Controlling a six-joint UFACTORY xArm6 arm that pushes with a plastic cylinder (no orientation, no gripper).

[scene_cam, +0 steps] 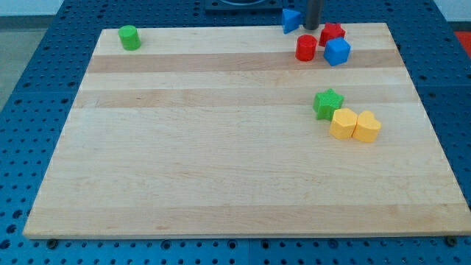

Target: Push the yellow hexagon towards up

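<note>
Approach step: your tip [312, 28] sits far right by the blue triangle [291, 20]; no jaws here, nothing held; bring it near-side of the yellow hexagon [343, 124], then push far

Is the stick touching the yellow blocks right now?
No. My tip is at the view's top between the blue block and red blocks, far from the yellow hexagon.

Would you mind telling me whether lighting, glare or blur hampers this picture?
Camera view: lighting is even and soft, with only faint shadows under the blocks; the light wooden board shows no strong glare; the yellow hexagon block is sharp; my tip, at the view's top, looks slightly soft.
</note>
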